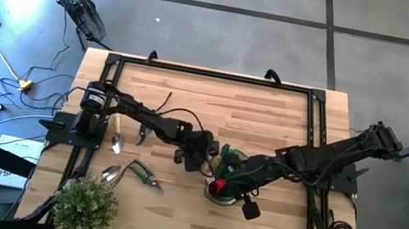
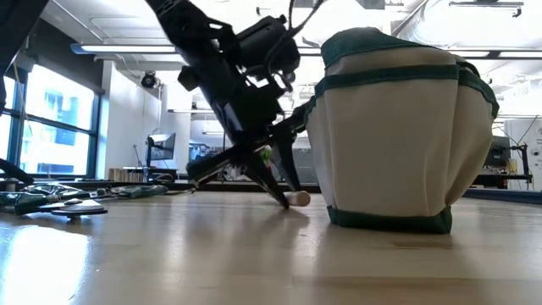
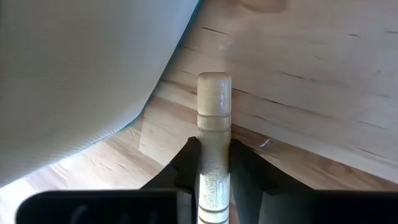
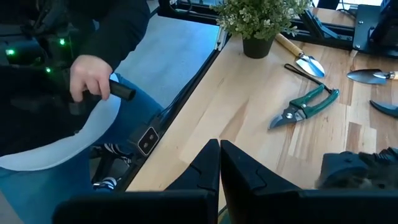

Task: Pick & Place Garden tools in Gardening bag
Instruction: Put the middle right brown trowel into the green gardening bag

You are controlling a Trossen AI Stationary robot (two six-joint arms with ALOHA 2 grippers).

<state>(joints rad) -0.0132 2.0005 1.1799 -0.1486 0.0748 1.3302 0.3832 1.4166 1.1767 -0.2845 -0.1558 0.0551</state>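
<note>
On wooden table [image 1: 270, 117], left fingers [image 3: 186, 171] pinch a wooden tool handle [image 3: 214, 124] beside gardening bag [image 2: 398, 127]; right fingers [image 4: 245, 167] pressed together.

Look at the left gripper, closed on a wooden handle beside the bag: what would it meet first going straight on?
Probably bare table. The left gripper holds the wooden handle pointing across the planks, with the gardening bag just alongside; depth is unclear.

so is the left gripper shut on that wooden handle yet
Yes, shut on it. In the left wrist view the left gripper has its jaws pressed against both sides of the wooden handle, beside the gardening bag.
</note>
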